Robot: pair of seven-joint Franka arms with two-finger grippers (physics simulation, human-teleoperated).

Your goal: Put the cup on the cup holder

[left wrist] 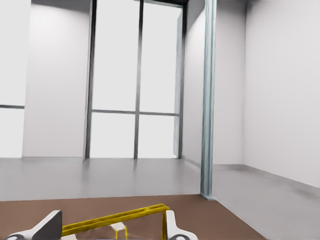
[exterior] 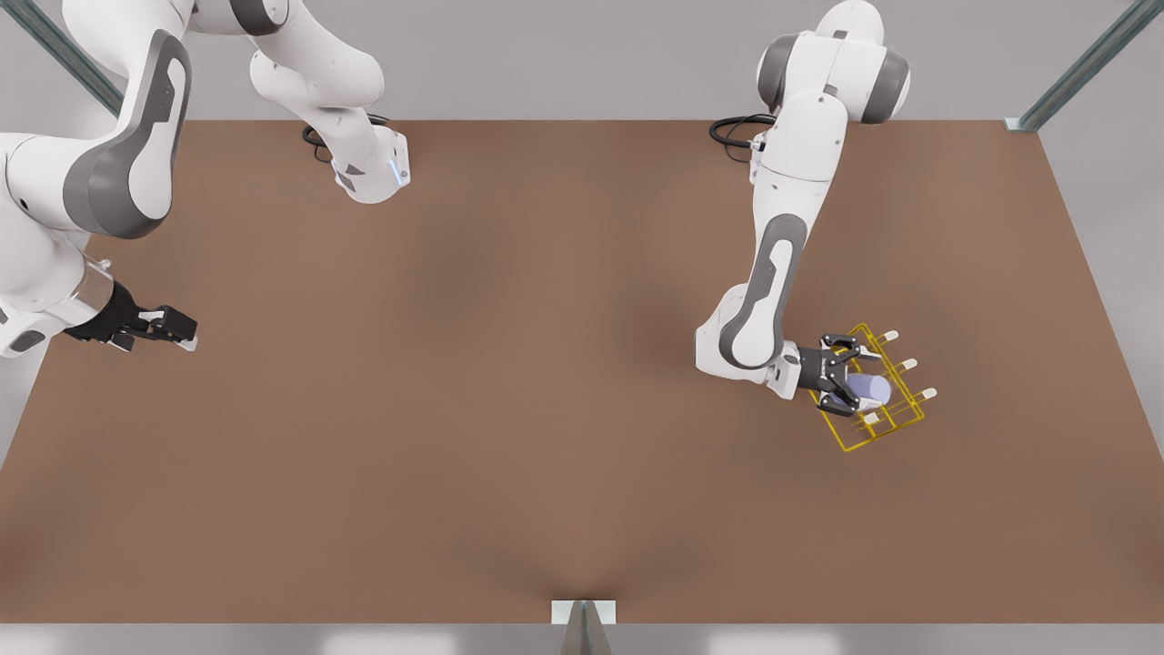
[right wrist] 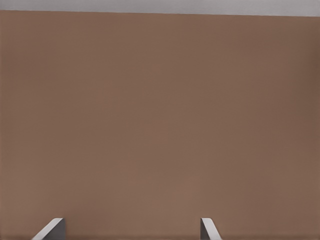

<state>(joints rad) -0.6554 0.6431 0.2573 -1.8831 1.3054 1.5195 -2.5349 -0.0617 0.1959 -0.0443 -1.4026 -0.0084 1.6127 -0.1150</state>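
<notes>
The cup [exterior: 870, 389] lies on its side over the cup holder [exterior: 878, 414] at the front view's right, clamped between the fingers of the left gripper [exterior: 850, 375], with the yellow wire beneath it. At the front view's left, the right gripper [exterior: 173, 329] waits above the brown table [exterior: 509, 382], fingers spread apart.

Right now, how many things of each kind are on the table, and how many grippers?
Cup: 1, between the left gripper's fingers at the cup holder
Cup holder: 1, yellow wire
Grippers: 2, the right gripper waits open at the front view's left
Total: 4
</notes>
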